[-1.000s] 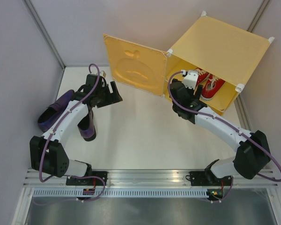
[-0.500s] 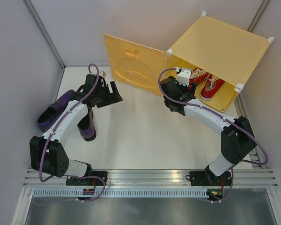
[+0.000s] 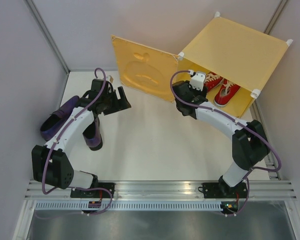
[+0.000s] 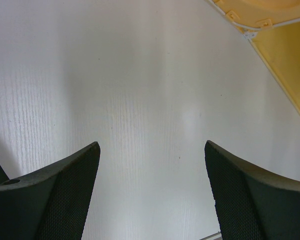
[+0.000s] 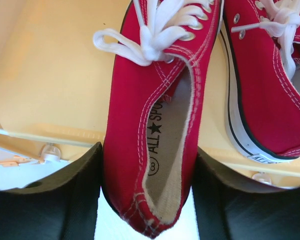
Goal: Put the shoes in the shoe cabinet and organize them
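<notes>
Since the earlier frame, the right arm (image 3: 215, 117) had folded its elbow in and slid its wrist left along the front of the shoe cabinet (image 3: 235, 47), while the left arm hadn't budged. The right gripper (image 5: 147, 150) sat straddling the heel of one red sneaker (image 5: 140, 100), fingers right up against both sides, but honestly I couldn't tell if it had truly clamped yet. That sneaker lay inside the cabinet opening with its heel poking past the front edge, and the other red sneaker (image 5: 262, 85) was just beside it. The left gripper (image 4: 151, 145) hung wide open and empty over the table (image 3: 150, 145), with both purple loafers (image 3: 60, 117) still out by that arm. My worry: soft canvas heel, so the pinch could just fold it and slip off. Any sideways shove would probably bump the neighbouring sneaker crooked.
</notes>
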Action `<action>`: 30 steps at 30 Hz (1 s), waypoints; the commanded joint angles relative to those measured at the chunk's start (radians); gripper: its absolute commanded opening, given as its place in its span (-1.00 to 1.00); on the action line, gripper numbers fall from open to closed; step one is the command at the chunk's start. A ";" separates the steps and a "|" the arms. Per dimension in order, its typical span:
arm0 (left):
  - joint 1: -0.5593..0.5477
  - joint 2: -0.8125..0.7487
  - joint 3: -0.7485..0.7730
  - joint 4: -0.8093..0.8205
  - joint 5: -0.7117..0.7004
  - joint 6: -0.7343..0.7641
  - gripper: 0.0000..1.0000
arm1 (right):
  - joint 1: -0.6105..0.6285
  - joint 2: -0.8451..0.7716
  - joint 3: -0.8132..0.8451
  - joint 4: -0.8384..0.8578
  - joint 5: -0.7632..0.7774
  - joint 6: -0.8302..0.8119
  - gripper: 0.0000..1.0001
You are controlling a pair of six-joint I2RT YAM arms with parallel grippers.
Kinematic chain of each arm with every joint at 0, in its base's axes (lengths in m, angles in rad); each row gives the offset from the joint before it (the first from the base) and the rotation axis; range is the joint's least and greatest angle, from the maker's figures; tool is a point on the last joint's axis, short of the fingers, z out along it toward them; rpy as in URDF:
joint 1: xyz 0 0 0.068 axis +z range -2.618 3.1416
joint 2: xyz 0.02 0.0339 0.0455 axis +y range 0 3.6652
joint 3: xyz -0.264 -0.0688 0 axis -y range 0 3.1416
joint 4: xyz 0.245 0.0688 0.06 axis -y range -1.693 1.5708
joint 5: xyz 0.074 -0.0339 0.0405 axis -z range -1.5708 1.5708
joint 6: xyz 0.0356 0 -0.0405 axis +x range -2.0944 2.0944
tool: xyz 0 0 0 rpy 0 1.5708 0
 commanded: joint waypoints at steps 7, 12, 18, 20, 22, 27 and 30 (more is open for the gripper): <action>0.008 0.001 0.001 0.005 0.028 0.000 0.75 | -0.068 -0.058 0.020 0.078 -0.079 -0.033 -0.56; 0.007 0.000 0.003 0.006 0.028 0.000 0.75 | -0.091 -0.086 -0.009 0.144 -0.111 -0.079 -0.78; 0.007 0.004 0.001 0.005 0.030 0.000 0.75 | -0.134 -0.111 -0.040 0.190 -0.132 -0.082 -0.81; 0.008 0.006 0.000 0.006 0.030 0.000 0.76 | -0.148 -0.114 -0.049 0.203 -0.137 -0.084 -0.81; 0.008 0.004 0.001 0.006 0.030 0.000 0.75 | -0.164 -0.117 -0.063 0.220 -0.145 -0.084 -0.81; 0.008 0.007 0.001 0.006 0.034 -0.001 0.76 | -0.188 -0.118 -0.087 0.265 -0.174 -0.094 -0.81; 0.008 0.009 0.003 0.005 0.033 0.000 0.75 | -0.196 -0.138 -0.118 0.303 -0.207 -0.102 -0.90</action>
